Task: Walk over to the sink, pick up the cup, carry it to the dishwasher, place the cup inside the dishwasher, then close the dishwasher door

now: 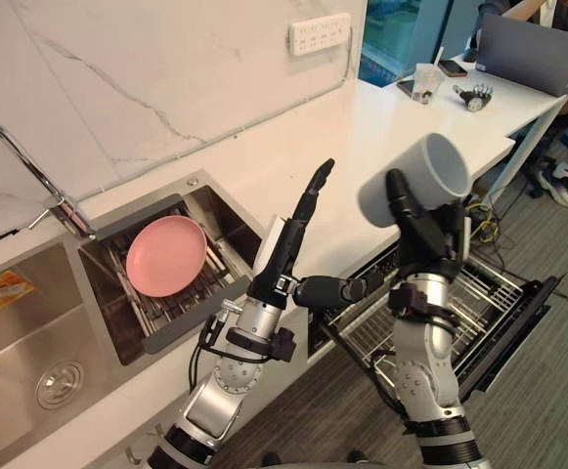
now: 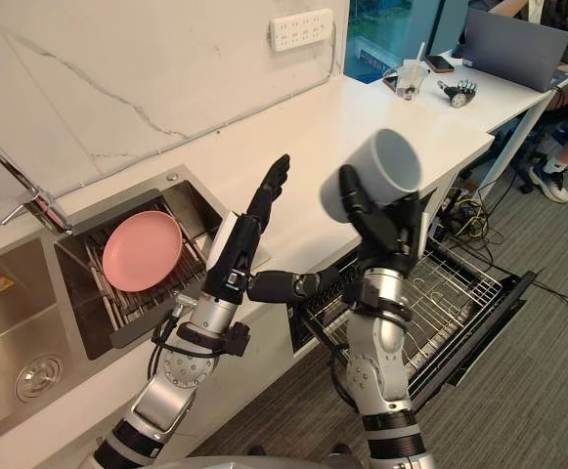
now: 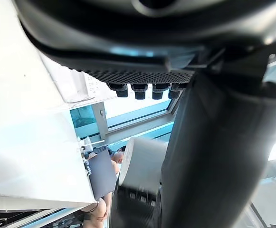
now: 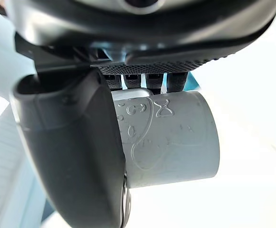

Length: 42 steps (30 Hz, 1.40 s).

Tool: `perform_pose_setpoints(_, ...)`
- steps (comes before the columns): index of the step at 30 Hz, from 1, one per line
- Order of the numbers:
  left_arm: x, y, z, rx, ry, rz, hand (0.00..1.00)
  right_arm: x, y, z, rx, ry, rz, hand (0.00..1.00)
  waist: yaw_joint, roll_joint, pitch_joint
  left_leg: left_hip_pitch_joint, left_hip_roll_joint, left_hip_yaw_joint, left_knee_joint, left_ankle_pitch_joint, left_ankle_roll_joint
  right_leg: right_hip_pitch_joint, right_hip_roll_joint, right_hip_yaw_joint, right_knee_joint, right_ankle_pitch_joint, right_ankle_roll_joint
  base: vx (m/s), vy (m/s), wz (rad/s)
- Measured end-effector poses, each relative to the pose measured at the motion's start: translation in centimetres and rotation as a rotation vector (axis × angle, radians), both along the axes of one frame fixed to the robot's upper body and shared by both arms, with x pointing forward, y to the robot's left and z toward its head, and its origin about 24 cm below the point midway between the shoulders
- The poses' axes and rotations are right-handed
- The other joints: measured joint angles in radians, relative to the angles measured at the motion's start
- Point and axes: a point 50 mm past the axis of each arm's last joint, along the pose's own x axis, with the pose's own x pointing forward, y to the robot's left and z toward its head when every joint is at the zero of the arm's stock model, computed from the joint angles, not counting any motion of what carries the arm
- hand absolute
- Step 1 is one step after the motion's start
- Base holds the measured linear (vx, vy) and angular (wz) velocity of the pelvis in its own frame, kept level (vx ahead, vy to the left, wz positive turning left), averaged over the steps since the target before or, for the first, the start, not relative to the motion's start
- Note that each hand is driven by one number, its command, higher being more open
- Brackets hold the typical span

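Right wrist view: right hand [image 4: 71, 156] is curling round the embossed grey cylindrical cup [image 4: 176, 137], holding it above the pulled-out wire dishwasher rack [image 1: 494, 293]; left hand [image 1: 285, 244] is hovering spread flat. Carrying, I reckon; lowering it in next.

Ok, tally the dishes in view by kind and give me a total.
Cups: 2, a grey cup in the right robot hand and a clear cup on the counter.
Plates: 1, a pink plate in the sink rack.
Total: 3.
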Motion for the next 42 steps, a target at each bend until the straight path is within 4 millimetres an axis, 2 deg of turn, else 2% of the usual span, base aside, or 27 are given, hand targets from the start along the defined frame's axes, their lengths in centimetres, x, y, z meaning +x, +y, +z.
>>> perform_pose_setpoints(5,-0.7,0.4,0.6,-0.097,-0.004,-0.019,1.0,-0.4,-2.3,-0.4,0.026,0.019,-0.131,0.0,0.0,-0.001,0.001,0.006,0.001,0.005,-0.005,0.0,0.0,0.001,0.0,0.006,-0.001,0.0,0.0,-0.01,-0.004,-0.02)
perform_pose_setpoints(7,-0.8,0.7,0.9,-0.194,0.039,-0.09,1.0,-0.6,-3.1,-0.6,0.035,0.032,-0.176,0.0,-0.001,-0.002,0.001,0.006,0.001,0.007,-0.005,0.0,0.0,0.001,0.0,0.008,-0.001,0.001,0.001,-0.02,-0.003,-0.02)
perform_pose_setpoints(8,-0.7,1.0,0.9,-0.306,0.107,-0.179,1.0,-0.8,-3.9,-0.7,0.036,0.039,-0.214,0.0,0.0,-0.003,0.002,0.006,0.001,0.01,-0.006,0.0,0.0,0.0,0.0,0.011,-0.001,0.001,0.002,-0.02,-0.004,-0.04)
perform_pose_setpoints(10,-0.4,0.8,0.4,-0.401,0.206,-0.277,1.0,-1.1,-4.9,-0.8,0.035,0.043,-0.257,0.0,0.003,-0.007,0.004,0.006,0.0,0.01,-0.007,0.0,0.0,-0.001,0.0,0.011,-0.001,0.002,0.003,0.0,0.0,0.0)
perform_pose_setpoints(13,-0.5,-0.2,-2.5,-0.466,0.448,-0.402,1.0,-1.8,-6.7,-0.9,0.039,0.044,-0.335,0.0,0.001,-0.015,0.01,0.005,0.0,0.012,-0.009,0.0,0.0,-0.003,-0.001,0.013,-0.002,0.002,0.003,0.0,0.0,0.0)
perform_pose_setpoints(15,-1.1,-1.1,-7.0,-0.474,0.717,-0.44,1.0,-2.2,-7.8,-0.9,0.033,0.042,-0.372,0.0,-0.006,-0.02,0.013,0.0,0.0,0.016,-0.013,0.0,0.0,-0.011,-0.001,0.016,-0.002,0.002,0.004,-0.01,-0.006,-0.04)
perform_pose_setpoints(16,-1.5,-1.3,-8.3,-0.481,0.795,-0.441,1.0,-2.2,-7.9,-1.0,0.028,0.042,-0.373,0.0,-0.011,-0.02,0.013,-0.001,0.0,0.016,-0.013,0.0,0.0,-0.013,-0.001,0.016,-0.002,0.002,0.004,0.0,0.0,0.0)
perform_pose_setpoints(17,-2.4,-1.7,-10.7,-0.464,0.926,-0.449,1.0,-2.3,-8.5,-1.3,0.006,0.055,-0.375,0.0,-0.019,-0.021,0.014,-0.005,0.001,0.016,-0.014,0.0,0.0,-0.015,-0.002,0.017,-0.004,0.002,0.004,0.0,0.0,0.0)
perform_pose_setpoints(18,-3.0,-1.9,-11.8,-0.452,0.983,-0.453,1.0,-2.4,-8.7,-1.5,-0.008,0.067,-0.371,0.0,-0.021,-0.024,0.015,-0.006,0.001,0.016,-0.014,0.0,0.0,-0.017,-0.003,0.017,-0.004,0.002,0.004,0.0,0.0,0.0)
perform_pose_setpoints(20,-4.9,-1.8,-15.2,-0.422,1.147,-0.417,1.0,-2.6,-9.3,-2.5,-0.044,0.122,-0.345,0.0,-0.023,-0.031,0.019,-0.014,0.005,0.016,-0.014,0.0,0.0,-0.025,-0.002,0.016,-0.004,0.002,0.004,0.0,0.0,0.0)
perform_pose_setpoints(23,-6.1,-0.1,-17.6,-0.371,1.224,-0.323,1.0,-2.7,-9.5,-4.7,-0.071,0.227,-0.284,0.0,-0.021,-0.031,0.019,-0.014,0.006,0.009,-0.014,0.003,-0.004,-0.021,-0.001,0.006,-0.004,0.002,0.004,-0.02,-0.024,0.08)
perform_pose_setpoints(25,-6.4,1.1,-18.4,-0.322,1.235,-0.263,1.0,-2.8,-9.2,-6.0,-0.079,0.29,-0.234,0.0,-0.021,-0.031,0.019,-0.012,0.006,0.004,-0.014,0.006,-0.007,-0.016,-0.001,0.0,-0.004,0.002,0.004,-0.01,-0.006,0.1)
perform_pose_setpoints(30,-8.1,6.1,-22.1,-0.106,1.345,0.053,1.0,-2.8,-6.3,-10.6,-0.157,0.519,0.019,0.0,-0.012,-0.03,0.019,-0.007,0.006,-0.01,-0.027,0.026,-0.007,-0.01,-0.001,-0.016,0.0,0.002,0.004,-0.06,-0.008,0.09)
perform_pose_setpoints(33,-9.7,8.0,-23.3,-0.014,1.396,0.173,1.0,-3.0,-5.6,-12.1,-0.228,0.605,0.074,0.0,0.002,-0.03,0.02,-0.004,0.004,-0.023,-0.046,0.038,-0.006,-0.01,-0.001,-0.031,0.001,0.002,0.004,-0.06,-0.004,0.14)
perform_pose_setpoints(36,-11.2,9.3,-23.9,0.053,1.43,0.247,1.0,-3.1,-5.5,-12.6,-0.299,0.653,0.086,0.0,0.017,-0.031,0.026,-0.005,0.003,-0.033,-0.053,0.047,-0.004,-0.008,-0.002,-0.043,0.0,0.002,0.004,-0.02,0.0,0.14)
perform_pose_setpoints(42,-12.0,10.3,-24.6,0.082,1.462,0.333,1.0,-3.6,-6.2,-13.8,-0.417,0.76,0.077,0.0,0.029,-0.03,0.035,-0.011,-0.002,-0.059,-0.053,0.054,-0.006,0.001,-0.005,-0.071,-0.004,0.001,0.005,-0.02,-0.005,0.13)
